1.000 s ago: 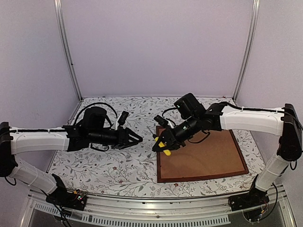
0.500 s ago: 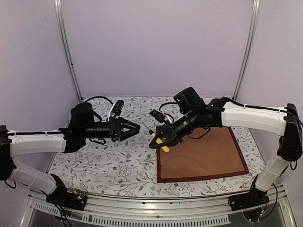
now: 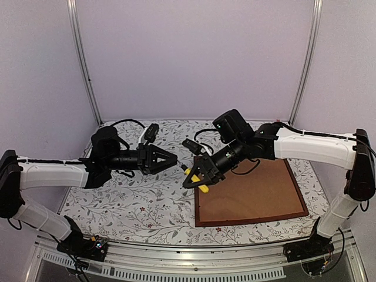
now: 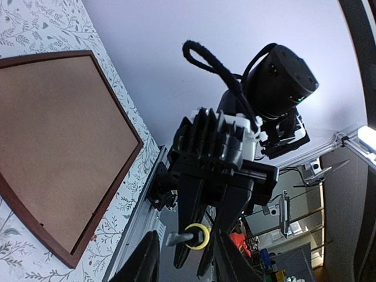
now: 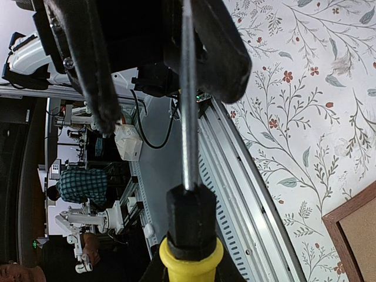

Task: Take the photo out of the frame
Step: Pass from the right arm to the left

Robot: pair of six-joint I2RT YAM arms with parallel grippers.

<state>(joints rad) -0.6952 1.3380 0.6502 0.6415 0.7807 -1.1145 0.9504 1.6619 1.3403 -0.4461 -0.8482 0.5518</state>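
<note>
Dark reddish-brown wooden picture frame (image 3: 252,220) lies flat and back-up on the right half of the tabletop (image 3: 129,205). It is a thin, straight-railed rectangle with sharp corners. A plain brown backing board (image 3: 252,191), matte and fibrous like pressed card, fills it from rail to rail. From above the frame looks wider across than deep, its long rails running left to right and roughly square with the tabletop's edges, though the slant of the view makes that hard to judge. The tabletop is covered in a white cloth printed with grey-green vines and small red flowers. My right pincer (image 3: 194,176) hangs above the frame's far left corner and is clamped on a screwdriver with a yellow-and-black handle (image 5: 191,258). Its slim bare-metal shaft points leftward, away from the frame. My left pincer (image 3: 174,158) hovers over the cloth, well to the left of the frame, pointing right at the screwdriver. Its black fingers (image 4: 147,264) stand partly apart and grip nothing I can make out. In my left wrist view the shaft's tip sits between them; I cannot tell whether it touches either finger.
</note>
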